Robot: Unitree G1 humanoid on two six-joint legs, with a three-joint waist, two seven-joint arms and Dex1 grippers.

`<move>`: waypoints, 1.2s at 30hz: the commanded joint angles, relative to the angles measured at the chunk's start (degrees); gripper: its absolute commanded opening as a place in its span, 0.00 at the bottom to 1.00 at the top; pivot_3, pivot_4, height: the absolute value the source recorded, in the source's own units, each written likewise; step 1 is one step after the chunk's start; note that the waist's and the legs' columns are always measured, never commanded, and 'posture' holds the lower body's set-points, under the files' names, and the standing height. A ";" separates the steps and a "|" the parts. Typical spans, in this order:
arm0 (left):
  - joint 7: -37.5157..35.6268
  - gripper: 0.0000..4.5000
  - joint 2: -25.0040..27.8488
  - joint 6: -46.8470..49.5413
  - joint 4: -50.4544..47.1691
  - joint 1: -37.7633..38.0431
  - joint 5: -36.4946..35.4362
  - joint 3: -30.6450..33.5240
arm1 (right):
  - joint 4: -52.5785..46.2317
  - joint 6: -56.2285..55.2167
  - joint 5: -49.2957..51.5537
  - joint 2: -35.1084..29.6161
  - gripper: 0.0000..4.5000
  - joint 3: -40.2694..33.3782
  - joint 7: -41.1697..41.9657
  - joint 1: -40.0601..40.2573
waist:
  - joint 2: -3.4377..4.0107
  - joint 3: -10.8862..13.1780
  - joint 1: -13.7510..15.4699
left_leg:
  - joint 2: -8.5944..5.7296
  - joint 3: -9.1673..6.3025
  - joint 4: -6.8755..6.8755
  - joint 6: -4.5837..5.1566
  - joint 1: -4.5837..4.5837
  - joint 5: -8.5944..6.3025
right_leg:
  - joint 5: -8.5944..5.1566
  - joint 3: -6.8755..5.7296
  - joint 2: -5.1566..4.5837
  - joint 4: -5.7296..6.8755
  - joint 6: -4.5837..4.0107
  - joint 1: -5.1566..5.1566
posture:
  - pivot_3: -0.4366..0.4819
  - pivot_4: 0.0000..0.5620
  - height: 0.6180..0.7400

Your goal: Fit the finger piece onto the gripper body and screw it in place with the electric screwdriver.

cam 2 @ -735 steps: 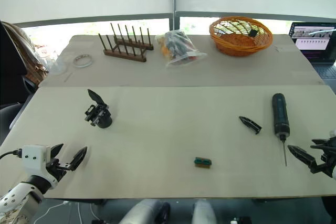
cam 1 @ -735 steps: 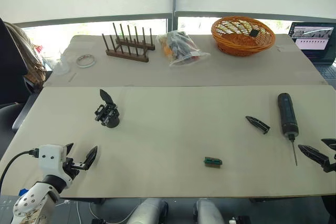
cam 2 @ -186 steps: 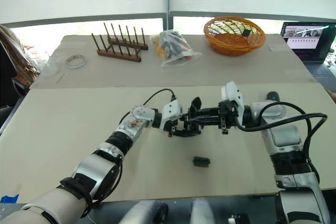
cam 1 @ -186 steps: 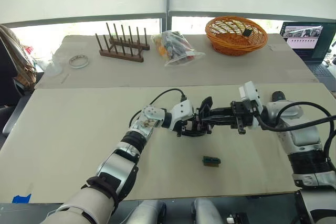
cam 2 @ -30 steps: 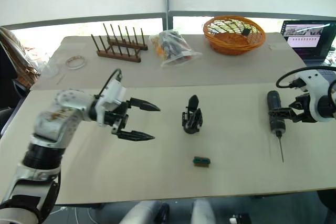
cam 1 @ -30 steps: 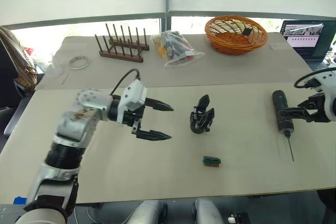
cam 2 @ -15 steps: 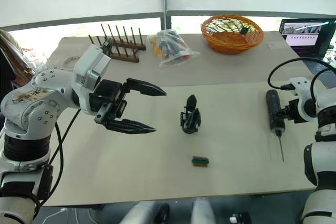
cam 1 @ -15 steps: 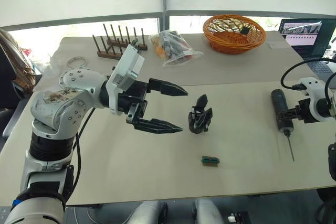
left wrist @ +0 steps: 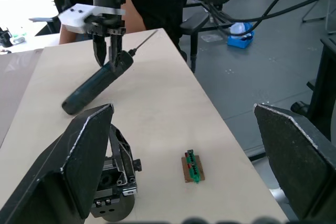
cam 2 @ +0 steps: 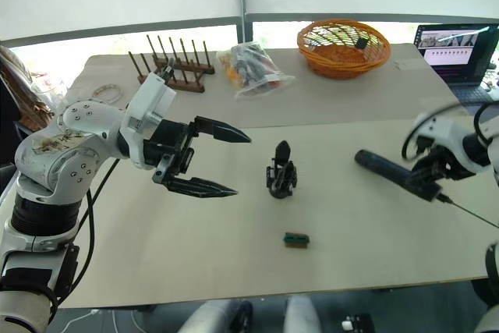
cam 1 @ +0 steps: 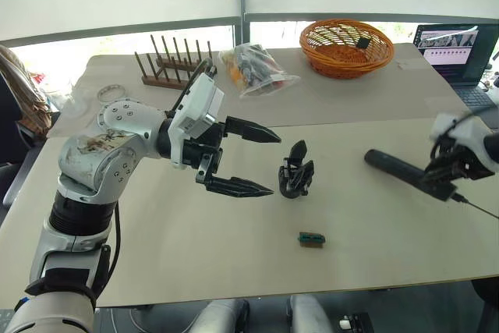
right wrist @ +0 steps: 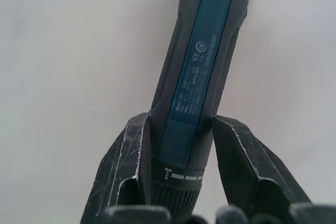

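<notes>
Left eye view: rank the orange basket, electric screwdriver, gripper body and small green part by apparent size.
1. orange basket
2. electric screwdriver
3. gripper body
4. small green part
The basket is farthest, yet it still looks largest.

right tool (cam 2: 433, 172) grips electric screwdriver (cam 2: 390, 170); left tool (cam 2: 221, 161) gapes wide.

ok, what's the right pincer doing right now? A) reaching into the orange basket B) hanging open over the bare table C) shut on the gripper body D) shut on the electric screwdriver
D: the right pincer is clamped on both sides of the electric screwdriver near its bit end, while the gripper body stands alone at mid-table.
</notes>
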 commanded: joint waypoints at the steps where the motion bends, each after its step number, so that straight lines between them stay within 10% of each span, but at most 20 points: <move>1: -0.60 1.00 0.23 -1.59 -0.53 -1.02 0.44 -0.32 | -6.36 -1.97 0.71 -1.81 0.32 -2.91 -0.18 4.69 | 0.00 0.00 -0.08 | 0.00 0.02 0.05 0.00 0.01 0.00 | 0.00 0.03 -0.02 0.01 0.00 0.01 | 0.48 0.27 1.00; 8: -1.55 1.00 0.43 -2.25 -0.26 -1.46 0.75 -1.26 | -9.27 11.61 -0.76 -2.33 0.78 -3.58 1.48 6.18 | 0.00 0.00 0.52 | 0.03 0.00 0.04 -0.04 0.13 0.02 | 0.00 0.05 0.00 -0.03 -0.01 0.11 | 0.48 0.27 1.00; 36: -1.04 1.00 -2.87 -4.29 1.24 -4.03 3.20 -4.48 | 1.59 16.31 -9.60 3.72 0.72 3.30 2.12 0.90 | -0.01 0.00 0.82 | 0.04 0.02 0.04 -0.07 0.10 0.04 | -0.01 0.08 -0.04 -0.02 -0.02 0.08 | 0.48 0.27 1.00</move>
